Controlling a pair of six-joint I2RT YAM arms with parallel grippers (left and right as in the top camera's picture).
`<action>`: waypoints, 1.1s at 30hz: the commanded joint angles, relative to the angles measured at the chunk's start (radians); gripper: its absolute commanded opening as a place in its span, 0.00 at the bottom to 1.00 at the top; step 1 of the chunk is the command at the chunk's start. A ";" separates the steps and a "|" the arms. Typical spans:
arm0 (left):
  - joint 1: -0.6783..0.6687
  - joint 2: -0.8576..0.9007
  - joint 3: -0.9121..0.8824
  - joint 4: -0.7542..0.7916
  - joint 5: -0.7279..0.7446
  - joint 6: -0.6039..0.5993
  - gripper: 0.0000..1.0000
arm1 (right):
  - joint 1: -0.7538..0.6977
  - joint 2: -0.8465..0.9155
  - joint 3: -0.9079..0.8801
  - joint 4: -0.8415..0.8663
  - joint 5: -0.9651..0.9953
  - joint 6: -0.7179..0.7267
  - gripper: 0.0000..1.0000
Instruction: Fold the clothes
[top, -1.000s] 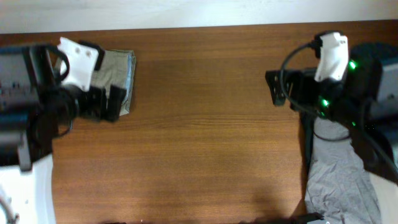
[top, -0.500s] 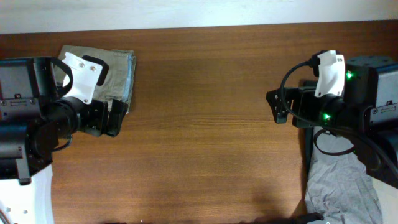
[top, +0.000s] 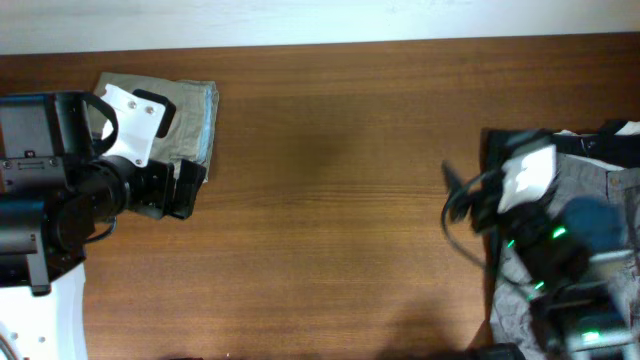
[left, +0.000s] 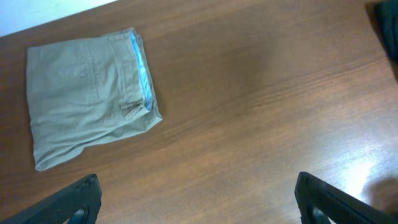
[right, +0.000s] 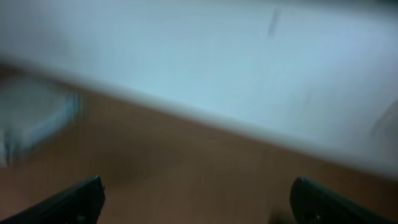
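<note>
The khaki-olive shorts (top: 190, 110) lie folded at the table's far left, the light-blue waistband lining showing along one edge; they show fully in the left wrist view (left: 87, 93). My left gripper (top: 190, 188) is open and empty, just in front of the shorts (left: 196, 199). My right gripper (top: 455, 195) is open and empty at the right edge, blurred in its own view (right: 196, 199). Grey trousers (top: 550, 300) and a black garment (top: 500, 140) lie in a pile under the right arm.
The brown wooden table (top: 330, 220) has a pale wall behind its far edge. A white surface (top: 45, 320) lies at the lower left. The pile of clothes lies on the table's right side.
My right arm has swung down and toward the near right, over the grey trousers. My left arm drew back slightly and now holds still.
</note>
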 joint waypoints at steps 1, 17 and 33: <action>-0.005 -0.003 -0.001 -0.001 -0.007 0.015 0.99 | -0.023 -0.219 -0.251 0.024 -0.017 0.009 0.99; -0.005 -0.003 -0.001 -0.001 -0.007 0.015 0.99 | -0.114 -0.658 -0.761 0.256 -0.020 0.211 0.99; -0.005 -0.004 -0.001 -0.008 -0.013 0.018 0.99 | -0.114 -0.658 -0.761 0.256 -0.020 0.211 0.99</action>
